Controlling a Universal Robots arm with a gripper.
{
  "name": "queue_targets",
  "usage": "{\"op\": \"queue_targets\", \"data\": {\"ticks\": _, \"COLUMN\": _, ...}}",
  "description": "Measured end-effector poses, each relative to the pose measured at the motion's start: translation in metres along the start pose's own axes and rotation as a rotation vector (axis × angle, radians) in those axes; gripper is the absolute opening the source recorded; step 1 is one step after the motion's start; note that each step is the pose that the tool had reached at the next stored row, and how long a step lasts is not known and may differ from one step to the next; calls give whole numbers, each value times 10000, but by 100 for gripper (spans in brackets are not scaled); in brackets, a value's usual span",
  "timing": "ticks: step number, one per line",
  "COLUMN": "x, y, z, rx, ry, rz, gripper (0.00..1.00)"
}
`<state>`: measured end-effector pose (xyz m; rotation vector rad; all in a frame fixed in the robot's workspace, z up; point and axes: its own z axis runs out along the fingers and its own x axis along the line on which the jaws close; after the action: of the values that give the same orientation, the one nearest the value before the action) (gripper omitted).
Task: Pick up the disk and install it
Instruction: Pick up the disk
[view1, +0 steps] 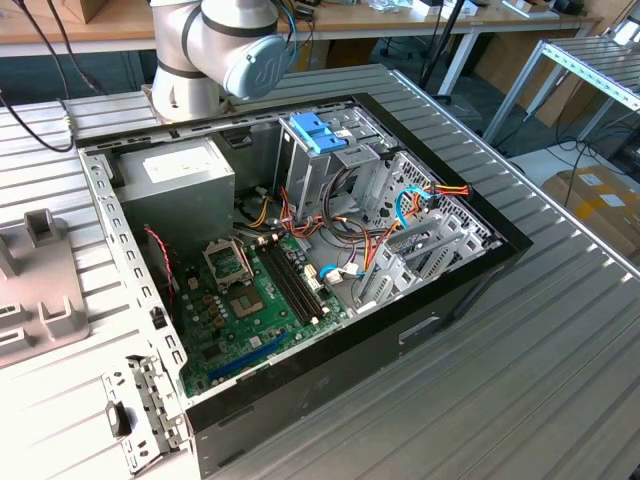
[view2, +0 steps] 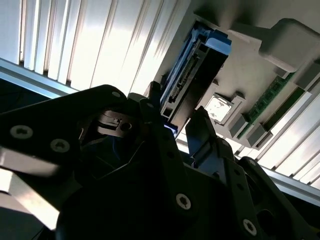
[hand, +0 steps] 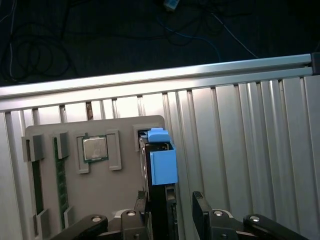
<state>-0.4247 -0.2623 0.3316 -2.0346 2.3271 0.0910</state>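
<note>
The disk (hand: 163, 162) stands on edge in a slot of a grey holder tray (hand: 125, 185), its dark body topped by a bright blue rail. In both wrist views my gripper (hand: 170, 212) straddles the disk, one black finger (hand: 142, 212) close against one face. The other finger (hand: 201, 212) stands apart from the opposite face, so the gripper is open. In the second wrist view the disk (view2: 197, 70) runs away from the gripper (view2: 175, 122) along the tray (view2: 250, 65).
The open computer case (view1: 300, 260) lies on the ribbed metal table (view1: 560, 340), with a light-blue clip (view1: 318, 130) on its drive cage and a grey box (view1: 175, 185) inside. The holder tray (view1: 40, 290) sits at the exterior view's left. It also carries a processor chip (hand: 95, 148) and a memory stick (hand: 62, 180).
</note>
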Motion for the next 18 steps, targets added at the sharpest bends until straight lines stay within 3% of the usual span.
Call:
{"op": "queue_targets", "data": {"ticks": 5, "x": -26, "y": 9, "z": 33, "rx": -4, "ry": -65, "rz": 0, "gripper": 48}}
{"op": "queue_targets", "data": {"ticks": 8, "x": -25, "y": 40, "z": 43, "rx": -8, "ry": -73, "rz": -1, "gripper": 48}}
{"op": "queue_targets", "data": {"ticks": 15, "x": 38, "y": 71, "z": 39, "rx": 11, "ry": 75, "rz": -25, "gripper": 48}}
{"op": "queue_targets", "data": {"ticks": 18, "x": 79, "y": 72, "z": 38, "rx": 24, "ry": 174, "rz": -30, "gripper": 48}}
